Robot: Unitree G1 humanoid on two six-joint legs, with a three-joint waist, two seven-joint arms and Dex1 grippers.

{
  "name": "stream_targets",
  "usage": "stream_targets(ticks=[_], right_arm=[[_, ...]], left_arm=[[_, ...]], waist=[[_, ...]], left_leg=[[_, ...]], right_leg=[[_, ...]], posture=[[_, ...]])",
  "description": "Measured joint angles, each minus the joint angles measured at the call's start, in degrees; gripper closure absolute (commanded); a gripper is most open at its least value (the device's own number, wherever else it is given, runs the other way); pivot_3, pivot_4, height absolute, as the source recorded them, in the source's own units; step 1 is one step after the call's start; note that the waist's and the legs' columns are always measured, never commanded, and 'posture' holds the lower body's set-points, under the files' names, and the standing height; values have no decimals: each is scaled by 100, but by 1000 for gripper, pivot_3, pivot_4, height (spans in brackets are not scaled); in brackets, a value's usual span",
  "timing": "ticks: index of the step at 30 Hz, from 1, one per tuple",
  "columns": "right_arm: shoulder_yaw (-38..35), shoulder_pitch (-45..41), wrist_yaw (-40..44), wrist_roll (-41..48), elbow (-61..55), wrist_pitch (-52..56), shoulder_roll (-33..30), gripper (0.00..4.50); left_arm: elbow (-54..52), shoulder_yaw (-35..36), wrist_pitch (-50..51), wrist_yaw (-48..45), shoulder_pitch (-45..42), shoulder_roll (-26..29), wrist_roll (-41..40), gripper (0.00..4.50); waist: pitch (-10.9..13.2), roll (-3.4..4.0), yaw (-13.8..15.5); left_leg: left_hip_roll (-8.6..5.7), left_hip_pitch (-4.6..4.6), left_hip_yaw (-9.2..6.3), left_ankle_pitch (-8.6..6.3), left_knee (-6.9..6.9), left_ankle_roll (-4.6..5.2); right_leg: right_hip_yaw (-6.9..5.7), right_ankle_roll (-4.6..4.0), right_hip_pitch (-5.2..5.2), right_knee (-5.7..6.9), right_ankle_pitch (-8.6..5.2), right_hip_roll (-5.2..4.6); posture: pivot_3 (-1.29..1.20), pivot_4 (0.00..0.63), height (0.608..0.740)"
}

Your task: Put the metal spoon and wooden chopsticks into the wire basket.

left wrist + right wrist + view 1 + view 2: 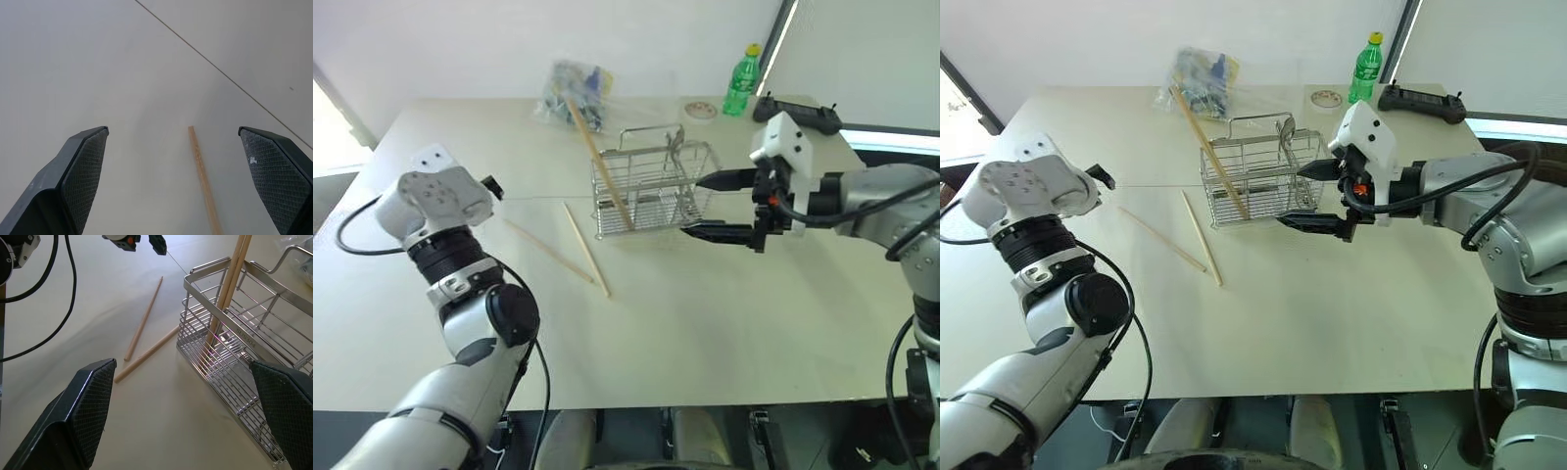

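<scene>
The wire basket [654, 191] stands on the table [724, 304] with wooden chopsticks [599, 162] and the metal spoon [1286, 130] leaning inside it, two more chopsticks [585, 249] lying just beside it, the right gripper [717, 205] spread wide and empty near it, and the left gripper [181, 181], also wide apart, holding nothing above one stick.

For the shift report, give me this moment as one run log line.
left gripper: open above loose pale wooden chopstick | right gripper: open, empty, beside silver wire basket | basket: chopsticks, metal spoon | table: two chopsticks
</scene>
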Motion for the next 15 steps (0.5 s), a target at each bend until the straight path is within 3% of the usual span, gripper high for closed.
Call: stream_targets(ticks=[8, 15], right_arm=[[-120, 47, -457, 138, -192, 262, 116, 35], [-355, 257, -794, 275, -403, 480, 138, 35]], left_arm=[[2353, -251, -1725, -83, -516, 225, 85, 0], [3579, -278, -2808, 171, -817, 381, -17, 0]], waist=[[1, -1, -15], [0, 0, -16]], left_leg=[[0, -3, 0, 0, -2, 0], [1, -2, 1, 0, -2, 1]], right_leg=[[0, 1, -3, 0, 2, -2], [0, 3, -3, 3, 5, -2]], posture=[[0, 150, 713], [0, 150, 713]])
